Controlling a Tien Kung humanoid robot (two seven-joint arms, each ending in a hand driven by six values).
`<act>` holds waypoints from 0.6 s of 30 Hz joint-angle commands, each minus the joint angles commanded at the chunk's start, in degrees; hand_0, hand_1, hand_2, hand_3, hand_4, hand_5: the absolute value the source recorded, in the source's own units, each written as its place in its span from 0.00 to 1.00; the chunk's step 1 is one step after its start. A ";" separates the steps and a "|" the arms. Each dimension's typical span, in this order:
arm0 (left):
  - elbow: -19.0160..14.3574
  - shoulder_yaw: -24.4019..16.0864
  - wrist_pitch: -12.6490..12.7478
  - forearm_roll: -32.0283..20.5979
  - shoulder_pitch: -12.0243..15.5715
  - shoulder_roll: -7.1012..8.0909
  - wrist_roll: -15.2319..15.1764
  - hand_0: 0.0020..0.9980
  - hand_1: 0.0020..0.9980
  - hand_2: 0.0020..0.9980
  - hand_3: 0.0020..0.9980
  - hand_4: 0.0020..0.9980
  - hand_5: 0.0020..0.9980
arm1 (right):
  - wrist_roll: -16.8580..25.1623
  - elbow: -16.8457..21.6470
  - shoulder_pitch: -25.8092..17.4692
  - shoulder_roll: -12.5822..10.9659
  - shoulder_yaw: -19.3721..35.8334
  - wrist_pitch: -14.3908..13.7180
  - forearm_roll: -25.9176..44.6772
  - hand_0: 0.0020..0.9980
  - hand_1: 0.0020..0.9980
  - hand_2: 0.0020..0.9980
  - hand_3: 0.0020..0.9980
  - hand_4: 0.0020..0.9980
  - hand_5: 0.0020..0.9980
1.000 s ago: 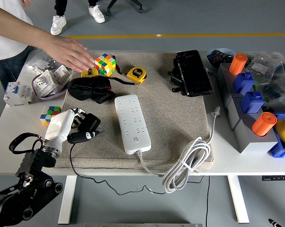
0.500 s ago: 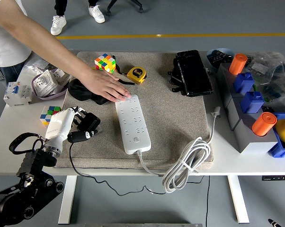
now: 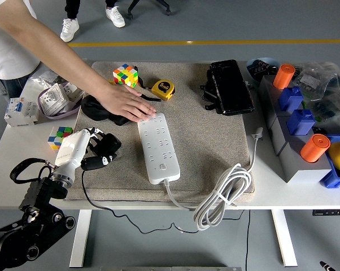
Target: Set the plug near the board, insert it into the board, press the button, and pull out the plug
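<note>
Plug lifted slightly, left hand gripping, person's hand steadying board

The board is a long white power strip lying flat on the grey mat, its length running from far to near and slightly angled, with rows of sockets along its top and a button near its near end. Its white cable leaves the near end and lies bundled in loops at the table's front edge. The plug is black, just left of the board, apart from it, its thin black cord trailing off the table's near edge.
</note>
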 joint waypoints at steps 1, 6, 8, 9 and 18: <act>0.01 -0.07 -0.16 -1.29 -0.08 0.09 -0.62 0.24 0.35 0.43 0.54 0.74 0.00 | 0.00 0.00 0.01 0.00 0.01 0.00 0.01 0.65 0.69 0.70 0.60 0.87 0.53; 0.00 0.09 -1.90 -10.70 -1.06 1.16 -4.77 0.25 0.34 0.42 0.54 0.74 0.00 | -0.01 -0.02 0.05 -0.01 0.08 -0.04 0.07 0.65 0.70 0.70 0.60 0.87 0.53; -0.08 0.64 -3.01 -13.58 -1.75 1.71 -6.42 0.25 0.35 0.42 0.54 0.74 0.00 | -0.01 -0.01 0.05 -0.02 0.10 -0.05 0.09 0.65 0.70 0.70 0.60 0.87 0.53; -0.19 1.07 -3.86 -14.82 -2.22 2.02 -7.41 0.25 0.35 0.42 0.54 0.74 0.00 | -0.02 -0.02 0.05 -0.02 0.06 -0.05 0.12 0.65 0.70 0.70 0.60 0.87 0.53; -1.21 6.53 -8.75 -18.60 -7.83 4.41 -14.12 0.25 0.35 0.41 0.53 0.74 0.00 | 0.03 0.06 0.09 -0.07 -0.03 -0.10 0.25 0.65 0.70 0.70 0.60 0.87 0.53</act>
